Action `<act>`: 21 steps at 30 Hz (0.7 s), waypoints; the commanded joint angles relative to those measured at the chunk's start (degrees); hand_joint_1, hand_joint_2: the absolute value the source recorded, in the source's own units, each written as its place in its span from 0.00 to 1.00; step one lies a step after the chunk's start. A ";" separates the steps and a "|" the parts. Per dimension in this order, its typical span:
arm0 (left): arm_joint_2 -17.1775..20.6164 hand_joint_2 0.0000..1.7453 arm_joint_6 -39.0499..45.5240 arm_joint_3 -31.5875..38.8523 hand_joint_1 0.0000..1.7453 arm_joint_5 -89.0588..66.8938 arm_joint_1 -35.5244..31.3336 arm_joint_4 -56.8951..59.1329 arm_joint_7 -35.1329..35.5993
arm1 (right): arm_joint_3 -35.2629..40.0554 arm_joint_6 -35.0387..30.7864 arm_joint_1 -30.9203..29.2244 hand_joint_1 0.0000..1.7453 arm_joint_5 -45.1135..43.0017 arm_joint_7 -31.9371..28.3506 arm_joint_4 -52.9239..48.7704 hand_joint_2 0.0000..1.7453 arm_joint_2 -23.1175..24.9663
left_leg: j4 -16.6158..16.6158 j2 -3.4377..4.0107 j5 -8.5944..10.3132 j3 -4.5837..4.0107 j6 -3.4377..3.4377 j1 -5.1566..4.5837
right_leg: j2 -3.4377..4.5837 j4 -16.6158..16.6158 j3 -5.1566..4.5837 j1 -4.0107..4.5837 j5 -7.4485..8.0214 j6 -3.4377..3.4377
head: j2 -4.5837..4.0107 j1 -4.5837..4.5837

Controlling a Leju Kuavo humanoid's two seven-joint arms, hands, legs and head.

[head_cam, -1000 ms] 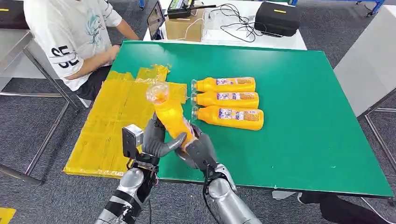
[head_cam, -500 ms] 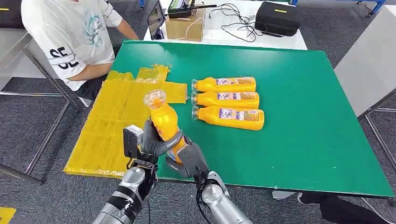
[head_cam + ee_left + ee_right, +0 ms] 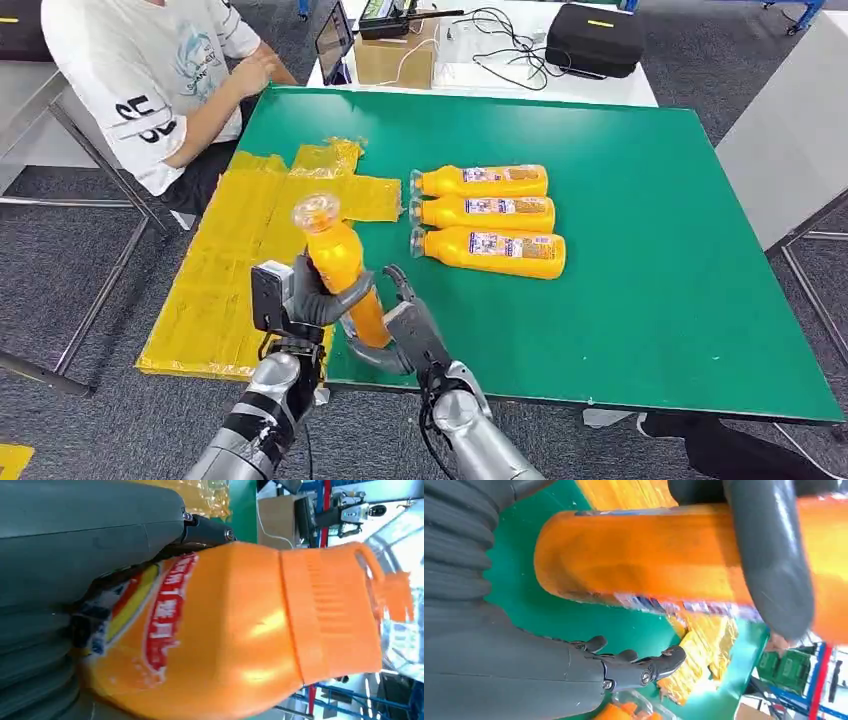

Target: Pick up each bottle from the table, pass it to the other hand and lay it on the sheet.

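My left hand [image 3: 298, 297] grips an orange bottle [image 3: 337, 262] upright by its body, cap up, above the table's near edge beside the yellow sheet [image 3: 225, 270]. My right hand [image 3: 404, 325] sits just right of the bottle's base with its fingers apart and nothing in it. In the left wrist view the bottle [image 3: 240, 630] lies against the left hand [image 3: 75, 555]. In the right wrist view the bottle [image 3: 639, 555] hangs clear of the right hand [image 3: 574, 672], and a left-hand finger [image 3: 769, 555] wraps it. Three more orange bottles [image 3: 490, 212] lie side by side on the green table [image 3: 650, 260].
A person [image 3: 150, 70] in a white shirt sits at the table's far left corner, close to the sheet. Behind the green table a white table holds a cardboard box [image 3: 392, 58], cables and a black case [image 3: 592, 38]. A grey surface [image 3: 790, 140] stands to the right.
The right hand has let go of the bottle and spread its fingers. The left hand now carries the bottle alone and has shifted it left, towards the sheet.
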 commanded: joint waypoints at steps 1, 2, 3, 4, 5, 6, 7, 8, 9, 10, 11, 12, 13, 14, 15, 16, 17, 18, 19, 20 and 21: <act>6.51 1.00 7.87 5.35 1.00 -7.33 -3.63 -2.74 0.05 | -4.41 -4.65 4.00 0.00 -1.79 -2.21 -15.35 1.00 -4.06 | 0.01 -0.01 -0.03 0.06 -0.06 0.05 | -0.05 -0.01 0.08 0.05 -0.03 -0.08 | 0.02 0.00; 7.53 1.00 9.33 6.09 1.00 -9.39 -4.33 -2.86 0.86 | -5.59 -5.52 4.60 0.00 -2.01 -2.14 -18.13 1.00 -4.37 | -0.01 0.00 -0.01 0.03 -0.05 0.04 | -0.04 -0.01 0.04 0.05 -0.01 -0.07 | 0.02 0.00; 7.72 1.00 8.45 7.42 1.00 -10.09 -4.65 -3.19 1.34 | -6.09 -5.21 4.99 0.00 -1.62 -1.11 -19.96 1.00 -4.73 | 0.04 -0.02 -0.06 0.10 -0.09 0.07 | -0.07 0.04 0.11 0.08 -0.07 -0.12 | 0.00 0.00; 7.69 1.00 7.86 8.06 1.00 -10.46 -4.77 -3.27 1.53 | -6.35 -4.83 5.19 0.00 -1.38 -0.56 -20.73 1.00 -4.83 | 0.04 -0.01 -0.02 0.01 -0.07 0.06 | -0.05 0.03 0.02 0.07 -0.03 -0.09 | 0.00 0.00; 8.42 1.00 10.55 7.76 1.00 -13.98 -5.26 -3.03 1.20 | -7.48 -5.63 5.44 0.00 -1.82 -1.28 -21.94 1.00 -4.66 | 0.01 -0.02 0.00 -0.01 -0.05 0.04 | -0.05 0.02 -0.01 0.05 -0.01 -0.07 | 0.00 0.00; 9.43 1.00 12.91 7.45 1.00 -17.36 -5.94 -2.55 1.55 | -8.47 -5.96 5.53 0.00 -2.47 -1.82 -23.25 1.00 -4.76 | 0.07 -0.05 -0.05 0.07 -0.08 0.07 | -0.10 0.07 0.07 0.08 -0.08 -0.11 | 0.00 0.00; 11.14 1.00 14.91 6.89 1.00 -22.11 -7.12 -1.36 2.58 | -9.47 -6.20 5.63 0.00 -2.74 -2.08 -25.13 1.00 -5.26 | 0.03 -0.05 -0.02 0.04 -0.07 0.06 | -0.09 0.03 0.04 0.07 -0.04 -0.09 | 0.00 0.00; 12.42 1.00 15.75 6.53 1.00 -25.43 -8.14 -0.08 3.21 | -10.32 -6.07 5.58 0.00 -3.21 -1.96 -26.19 1.00 -5.54 | 0.06 -0.10 -0.04 0.10 -0.10 0.08 | -0.16 0.07 0.12 0.09 -0.09 -0.13 | 0.02 0.00; 13.27 1.00 16.57 6.62 1.00 -27.92 -8.99 0.97 3.54 | -10.89 -5.89 5.35 0.00 -3.40 -1.90 -26.72 1.00 -5.71 | 0.07 -0.07 -0.02 0.04 -0.08 0.08 | -0.13 0.06 0.05 0.08 -0.06 -0.10 | 0.02 0.00; 14.40 1.00 16.37 5.96 1.00 -31.72 -10.11 3.23 3.76 | -11.38 -5.49 4.90 0.00 -3.48 -1.79 -26.74 1.00 -5.96 | 0.04 -0.11 0.03 0.01 -0.07 0.04 | -0.15 0.06 0.02 0.05 -0.04 -0.08 | 0.00 0.02; 15.65 1.00 15.13 5.32 1.00 -35.60 -11.29 5.68 3.73 | -12.06 -4.71 4.25 0.00 -3.91 -1.57 -26.15 1.00 -5.89 | 0.08 -0.08 -0.02 0.07 -0.09 0.08 | -0.13 0.08 0.10 0.09 -0.07 -0.11 | 0.00 0.02; 16.27 1.00 15.10 4.95 1.00 -38.83 -12.07 7.76 4.15 | -12.17 -4.19 3.81 0.00 -3.95 -1.66 -25.67 1.00 -5.79 | 0.05 -0.02 0.02 0.07 -0.06 0.07 | -0.08 0.06 0.07 0.08 -0.04 -0.10 | 0.00 0.00; 17.11 1.00 14.81 4.04 1.00 -42.46 -13.03 10.47 4.13 | -12.16 -3.53 3.42 0.00 -4.12 -1.78 -25.02 1.00 -5.59 | 0.01 0.02 0.05 0.07 -0.07 0.05 | -0.02 0.03 0.05 0.05 -0.01 -0.09 | 0.00 0.00; 17.59 1.00 14.70 3.70 1.00 -44.09 -13.20 12.19 3.85 | -12.23 -3.30 3.62 0.00 -4.19 -1.84 -24.43 1.00 -5.46 | 0.02 -0.03 0.02 0.17 -0.10 0.07 | -0.08 0.04 0.17 0.08 -0.05 -0.13 | 0.02 0.02; 18.43 1.00 16.29 2.01 1.00 -48.28 -13.50 14.08 4.19 | -12.15 -2.80 3.64 0.00 -4.20 -2.03 -23.74 1.00 -5.36 | -0.04 -0.06 0.06 0.17 -0.09 0.05 | -0.11 0.00 0.17 0.05 -0.03 -0.11 | 0.02 0.02; 18.48 1.00 16.96 1.75 1.00 -49.41 -13.75 15.38 3.88 | -12.10 -2.52 3.60 0.00 -4.18 -2.33 -23.28 1.00 -5.28 | -0.05 -0.03 0.06 0.20 -0.08 0.05 | -0.09 -0.01 0.20 0.05 -0.04 -0.12 | 0.00 0.02; 19.02 1.00 16.22 0.37 1.00 -51.85 -14.17 17.52 4.08 | -11.87 -2.06 3.47 0.00 -4.24 -2.48 -22.31 1.00 -5.16 | -0.05 0.01 0.07 0.14 -0.06 0.04 | -0.03 -0.01 0.13 0.04 -0.02 -0.09 | 0.00 0.00; 19.71 1.00 14.08 -1.54 1.00 -54.50 -14.81 20.26 4.35 | -11.79 -1.46 3.14 0.00 -4.38 -2.74 -21.44 1.00 -4.99 | -0.01 0.02 0.01 0.23 -0.09 0.08 | -0.03 0.01 0.22 0.08 -0.06 -0.13 | 0.00 0.00; 20.50 1.00 11.53 -3.56 1.00 -56.89 -15.47 23.43 4.81 | -11.66 -0.61 2.80 0.00 -4.61 -3.04 -20.81 1.00 -4.82 | -0.04 -0.01 0.03 0.23 -0.08 0.06 | -0.06 0.00 0.21 0.06 -0.07 -0.12 | 0.02 0.00; 20.47 1.00 11.94 -3.58 1.00 -56.94 -15.64 24.16 4.70 | -11.65 -0.47 2.71 0.00 -4.63 -3.04 -20.63 1.00 -4.75 | -0.04 -0.01 0.06 0.14 -0.05 0.03 | -0.05 0.00 0.11 0.04 -0.03 -0.08 | 0.00 0.00; 20.51 1.00 12.26 -3.63 1.00 -56.88 -15.49 24.37 4.56 | -11.64 -0.43 2.69 0.00 -4.65 -3.06 -20.61 1.00 -4.70 | -0.04 -0.01 0.03 0.24 -0.08 0.05 | -0.07 0.00 0.22 0.06 -0.08 -0.12 | 0.00 0.02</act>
